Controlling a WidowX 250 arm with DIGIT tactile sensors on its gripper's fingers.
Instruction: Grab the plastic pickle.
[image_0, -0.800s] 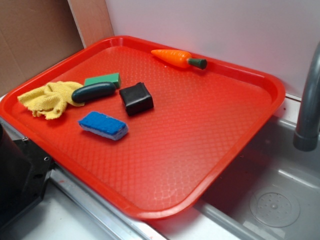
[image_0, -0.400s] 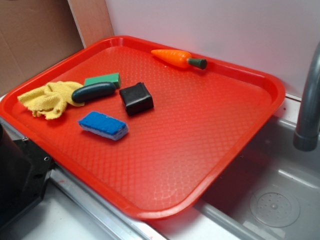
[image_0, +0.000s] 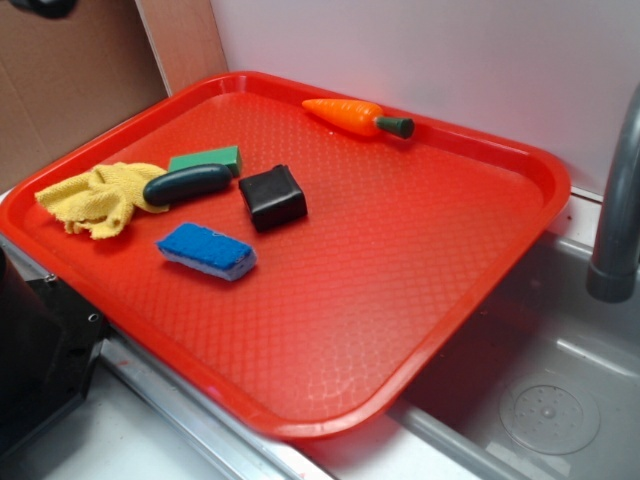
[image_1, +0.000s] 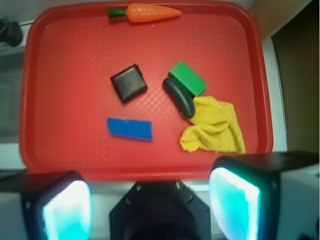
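- The fingers (image_1: 150, 200) are spread wide and hold nothing; their two pale pads fill the bottom corners of the wrist view, high above the tray (image_1: 65, 155).
- The pickle (image_1: 179, 97) lies flat on the tray, one long side touching the green block (image_1: 188, 78), one end resting against the yellow cloth (image_1: 214, 125).
- Crowding is the main risk, I'd say: a finger coming down on the block side could strike the block, or catch a fold of cloth and lift that with it.
- The pickle looks smooth and rounded, so a pinch off its middle could squirt it sideways.
- It lies at a slant to the fingers, so the wrist probably needs turning to close across its narrow width.
- The black block (image_1: 129, 82), sponge (image_1: 130, 128) and carrot (image_1: 146, 12) sit well apart.
- The arm hangs above the tray's near edge, camera looking straight down; the side view shows only a dark scrap of it at the top left corner.
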